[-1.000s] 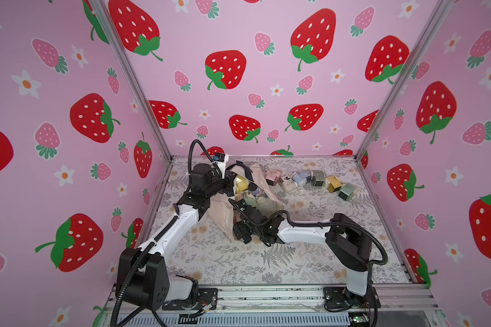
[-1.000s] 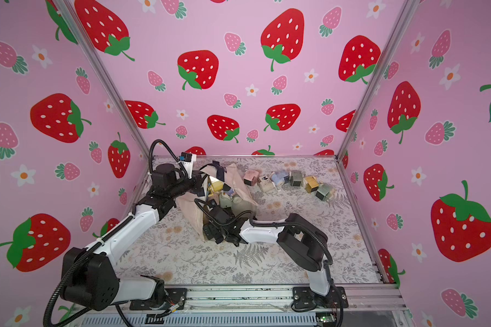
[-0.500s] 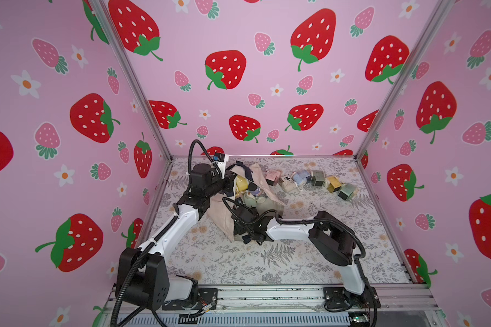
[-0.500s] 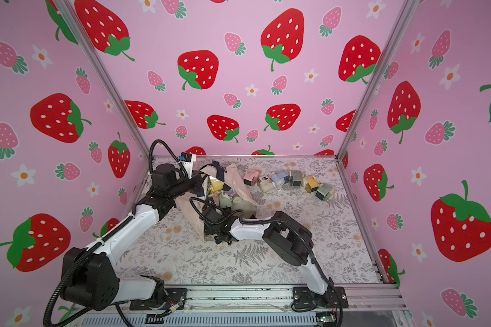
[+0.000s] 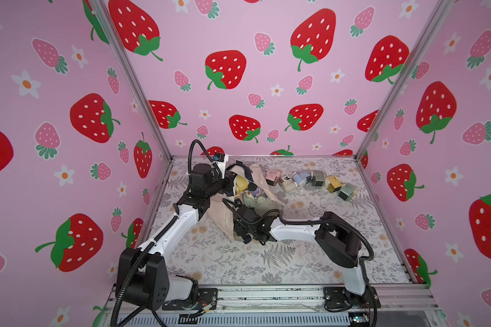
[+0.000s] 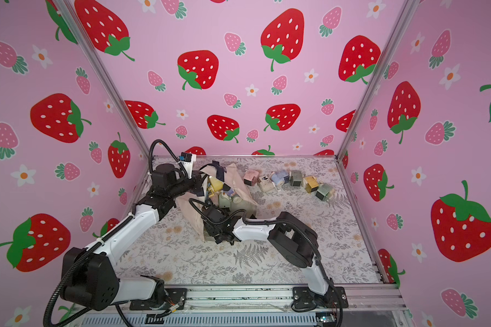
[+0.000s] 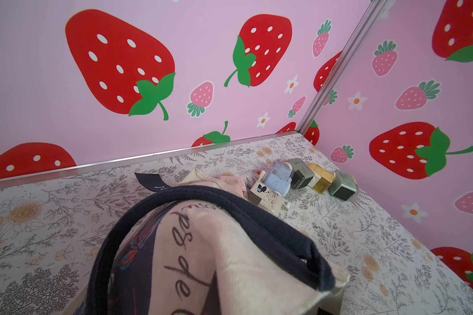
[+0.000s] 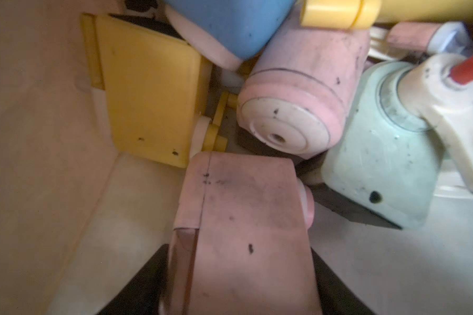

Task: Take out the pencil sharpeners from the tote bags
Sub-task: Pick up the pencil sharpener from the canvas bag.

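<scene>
The cream tote bag [image 5: 223,219] [image 6: 189,212] lies at the back left, its mouth lifted by my left gripper [image 5: 230,181], whose jaws are hidden under the cloth [image 7: 216,259]. My right gripper [image 8: 238,248] is inside the bag, its black fingers [image 8: 148,272] pressed against both sides of a pink pencil sharpener [image 8: 243,204]. Behind it lie a yellow one [image 8: 148,95], a round pink one [image 8: 298,109], a mint one [image 8: 380,163] and a blue one [image 8: 230,24]. Several more sharpeners [image 5: 301,177] [image 7: 284,180] stand in a row on the mat.
The row of sharpeners runs from a pink one [image 5: 272,177] to a green one [image 5: 347,192] near the back wall. The right arm's elbow [image 5: 336,240] is low over the floral mat [image 5: 267,263]. Pink walls close in three sides.
The right gripper's jaws have narrowed around the pink sharpener inside the bag, and the right arm's elbow has shifted slightly. The left arm holds still.
</scene>
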Robot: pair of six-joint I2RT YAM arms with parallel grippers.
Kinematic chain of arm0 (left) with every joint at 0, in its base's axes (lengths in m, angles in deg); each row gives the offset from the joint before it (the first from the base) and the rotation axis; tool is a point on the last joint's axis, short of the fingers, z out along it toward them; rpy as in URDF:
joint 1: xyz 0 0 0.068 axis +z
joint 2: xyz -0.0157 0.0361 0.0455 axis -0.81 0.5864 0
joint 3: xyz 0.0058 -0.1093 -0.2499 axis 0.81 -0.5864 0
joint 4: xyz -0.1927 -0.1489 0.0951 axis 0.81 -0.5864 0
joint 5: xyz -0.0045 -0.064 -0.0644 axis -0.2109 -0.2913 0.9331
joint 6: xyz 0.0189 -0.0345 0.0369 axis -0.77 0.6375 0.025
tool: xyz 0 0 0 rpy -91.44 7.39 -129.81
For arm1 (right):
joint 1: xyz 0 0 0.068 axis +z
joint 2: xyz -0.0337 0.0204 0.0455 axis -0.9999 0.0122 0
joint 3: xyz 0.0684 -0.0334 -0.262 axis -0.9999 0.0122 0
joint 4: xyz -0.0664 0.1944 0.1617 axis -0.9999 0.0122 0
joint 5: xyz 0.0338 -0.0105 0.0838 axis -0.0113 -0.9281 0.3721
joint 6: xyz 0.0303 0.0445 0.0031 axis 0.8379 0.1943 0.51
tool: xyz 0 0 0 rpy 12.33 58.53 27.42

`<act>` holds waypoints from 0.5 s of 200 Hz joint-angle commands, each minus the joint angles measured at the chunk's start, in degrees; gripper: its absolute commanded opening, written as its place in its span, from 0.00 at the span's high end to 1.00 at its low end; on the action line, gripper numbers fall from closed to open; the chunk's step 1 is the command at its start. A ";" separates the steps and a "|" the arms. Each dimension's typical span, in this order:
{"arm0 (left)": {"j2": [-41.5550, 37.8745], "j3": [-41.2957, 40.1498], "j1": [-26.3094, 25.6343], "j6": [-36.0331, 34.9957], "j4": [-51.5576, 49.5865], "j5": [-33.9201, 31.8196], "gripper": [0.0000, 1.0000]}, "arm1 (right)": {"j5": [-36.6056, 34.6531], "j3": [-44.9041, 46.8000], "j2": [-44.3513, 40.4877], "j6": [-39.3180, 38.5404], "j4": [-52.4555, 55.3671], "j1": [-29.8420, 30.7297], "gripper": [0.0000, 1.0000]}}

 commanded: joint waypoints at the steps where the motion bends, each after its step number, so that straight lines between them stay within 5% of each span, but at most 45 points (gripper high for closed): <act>1: -1.47 2.96 -0.06 -0.26 6.82 2.37 1.00 | 3.57 2.13 -5.33 -4.98 -1.72 0.00 0.31; 100: -1.68 2.71 -0.03 -0.50 6.88 1.84 1.00 | 7.27 13.06 -21.58 -15.93 0.33 0.00 0.33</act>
